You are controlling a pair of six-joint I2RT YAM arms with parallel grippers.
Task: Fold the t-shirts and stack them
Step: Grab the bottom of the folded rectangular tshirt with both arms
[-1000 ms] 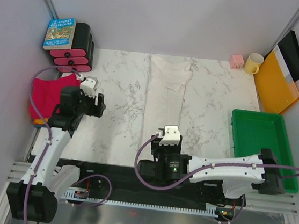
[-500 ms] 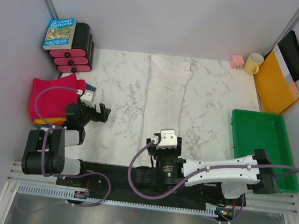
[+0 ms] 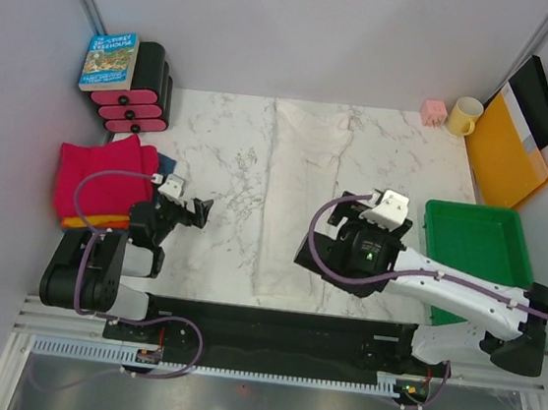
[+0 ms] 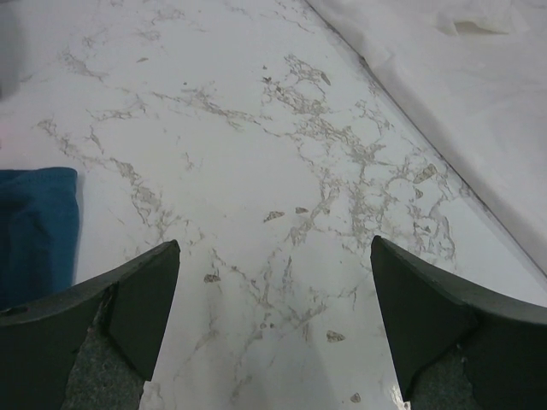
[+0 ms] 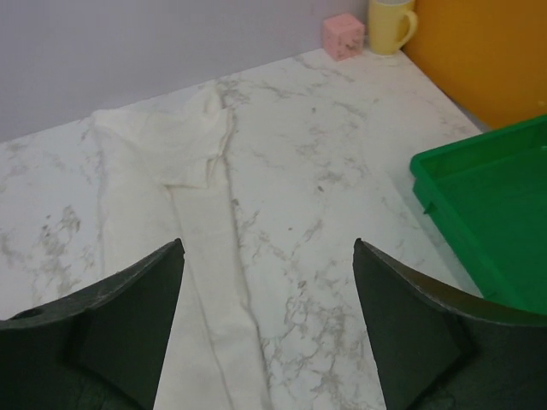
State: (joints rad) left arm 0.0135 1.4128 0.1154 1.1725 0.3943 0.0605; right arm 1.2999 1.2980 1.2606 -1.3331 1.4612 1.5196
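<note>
cream-white shirt (image 3: 298,208): flat on the table (image 3: 222,140), a long narrow strip down its middle from far edge to near edge; wrinkled, a sleeve folded in at the far end; nothing resting on it
magenta-pink shirt (image 3: 99,175): folded, on top of a pile at the table's left edge
orange shirt (image 3: 89,224): under the magenta-pink shirt, only a thin edge showing on the near side
blue shirt (image 4: 34,226): at the right side of that pile, a corner lying on the marble just beside the left finger in the left wrist view
left gripper (image 4: 273,256): jaws spread wide, nothing between them; low over bare marble between the pile and the cream-white shirt, touching neither
right gripper (image 5: 267,256): jaws wide apart, empty; raised above the marble between the cream-white shirt and the green tray (image 3: 480,221), pointing toward the far edge
far right corner: yellow mug (image 3: 464,115) with a pink cube (image 3: 432,110) just beside it, orange folder (image 3: 506,150) leaning at the wall
far left corner: book (image 3: 109,60) on a black-and-pink rack (image 3: 146,96)
</note>
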